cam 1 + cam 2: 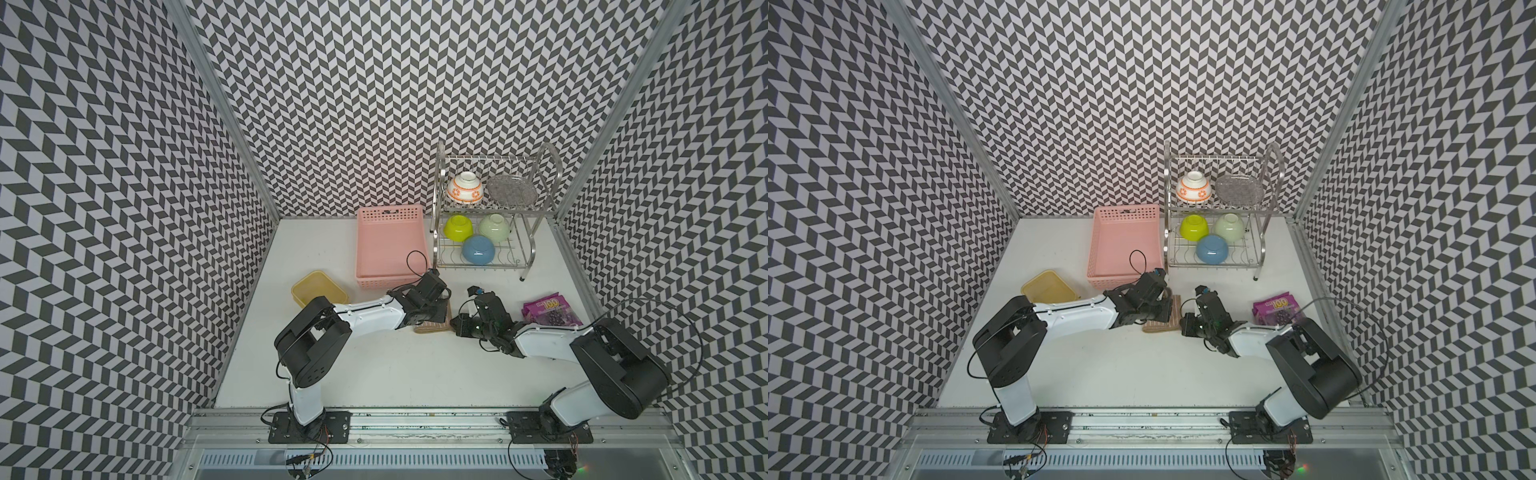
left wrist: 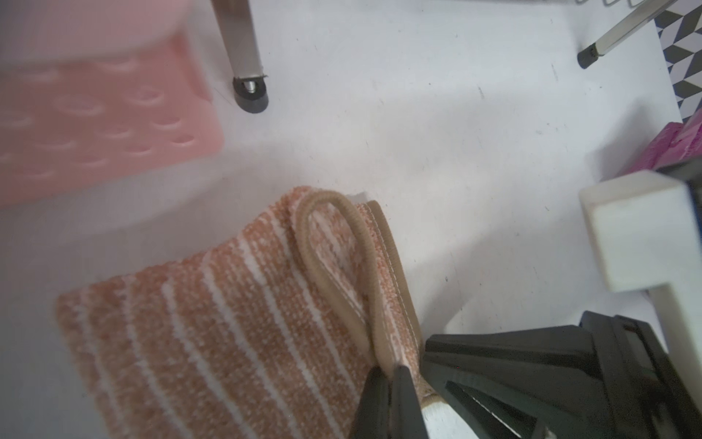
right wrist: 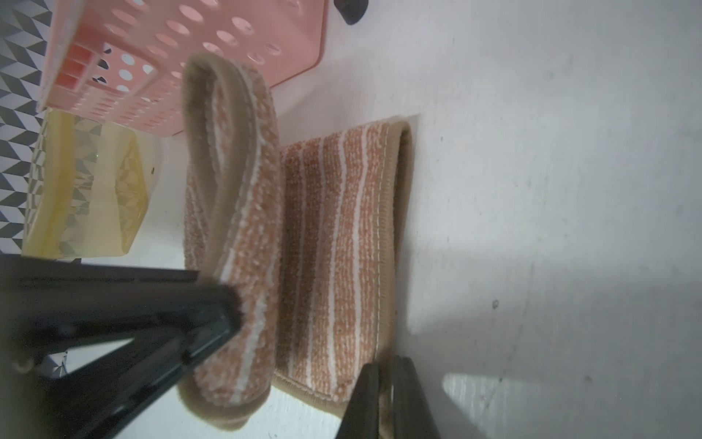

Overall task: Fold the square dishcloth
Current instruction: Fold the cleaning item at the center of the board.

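Left gripper (image 2: 389, 384) clenches the square dishcloth (image 2: 212, 334) by its edging; right gripper (image 3: 383, 376) seemingly pinches a corner. Soft, limp: hold the hems.

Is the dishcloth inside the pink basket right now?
No, the dishcloth lies on the table beside the basket, outside it.

Left arm (image 1: 365, 313) and right arm (image 1: 548, 343) are white-shelled with bulky black joint housings (image 1: 311, 345) and screwed black base plates (image 1: 336, 428); thin black cables (image 1: 417, 251) loop off them; left gripper (image 2: 391, 387) and right gripper (image 3: 383, 384) are black
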`<state>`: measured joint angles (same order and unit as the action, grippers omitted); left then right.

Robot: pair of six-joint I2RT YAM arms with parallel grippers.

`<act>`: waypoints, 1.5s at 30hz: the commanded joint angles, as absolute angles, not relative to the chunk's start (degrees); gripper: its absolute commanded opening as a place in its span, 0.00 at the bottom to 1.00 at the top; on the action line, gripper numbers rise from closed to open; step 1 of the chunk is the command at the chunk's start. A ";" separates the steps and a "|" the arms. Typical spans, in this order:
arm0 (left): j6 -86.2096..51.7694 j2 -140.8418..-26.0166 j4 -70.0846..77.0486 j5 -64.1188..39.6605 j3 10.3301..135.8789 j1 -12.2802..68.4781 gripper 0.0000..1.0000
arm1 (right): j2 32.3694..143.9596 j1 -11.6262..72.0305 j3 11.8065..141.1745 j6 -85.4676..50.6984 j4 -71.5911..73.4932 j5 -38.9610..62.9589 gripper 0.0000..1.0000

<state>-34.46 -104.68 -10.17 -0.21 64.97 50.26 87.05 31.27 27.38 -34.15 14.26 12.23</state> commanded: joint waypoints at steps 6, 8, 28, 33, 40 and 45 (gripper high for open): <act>-34.54 -107.85 -8.01 -2.58 67.24 50.75 0.00 | 87.96 31.11 26.28 -34.54 14.12 11.80 0.12; -34.65 -108.44 -7.98 -2.79 67.48 50.75 0.00 | 87.75 31.11 26.28 -34.48 13.98 11.78 0.12; -35.94 -101.58 -5.36 -4.48 65.81 50.44 0.34 | 81.77 31.12 27.32 -33.19 9.94 8.61 0.14; -36.61 -94.13 -4.64 -2.51 62.16 50.25 0.33 | 76.88 31.29 29.44 -32.30 4.07 4.18 0.22; -38.75 -86.83 -2.65 0.67 55.38 47.57 0.34 | 73.92 34.26 36.17 -27.90 -3.28 -0.36 0.27; -40.52 -85.06 1.43 -1.65 49.35 43.89 0.33 | 78.14 38.85 42.02 -26.39 -4.90 -1.92 0.28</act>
<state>-39.09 -86.15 -1.67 -1.15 51.48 45.50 75.77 37.39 39.22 -28.47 -3.64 0.30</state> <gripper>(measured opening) 0.327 0.280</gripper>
